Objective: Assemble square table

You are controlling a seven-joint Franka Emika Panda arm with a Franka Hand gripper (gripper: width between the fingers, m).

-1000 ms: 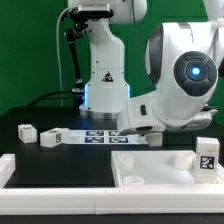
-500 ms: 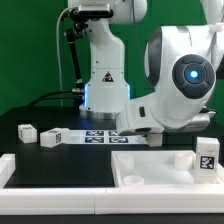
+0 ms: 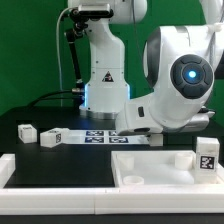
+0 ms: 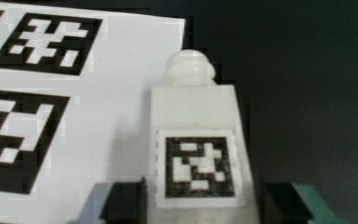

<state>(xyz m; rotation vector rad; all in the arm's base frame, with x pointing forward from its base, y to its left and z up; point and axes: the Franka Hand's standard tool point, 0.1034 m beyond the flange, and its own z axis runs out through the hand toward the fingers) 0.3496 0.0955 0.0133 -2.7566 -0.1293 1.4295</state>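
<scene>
My gripper [image 3: 141, 134] is low over the black table beside the marker board [image 3: 100, 137]. In the wrist view the gripper [image 4: 204, 203] straddles a white tagged table leg [image 4: 197, 140] lying next to the marker board [image 4: 51, 90]. Both dark fingers [image 4: 133, 205] sit tight against the leg's sides. The white square tabletop [image 3: 150, 166] lies at the front on the exterior view's right. One tagged leg [image 3: 207, 157] stands on its right part. Two more legs [image 3: 27, 131] [image 3: 55, 137] lie on the table to the left.
A long white border rail [image 3: 50, 172] lies along the front at the exterior view's left. The robot's base [image 3: 103, 85] stands behind the marker board, and the arm's big white body [image 3: 185, 70] fills the upper right.
</scene>
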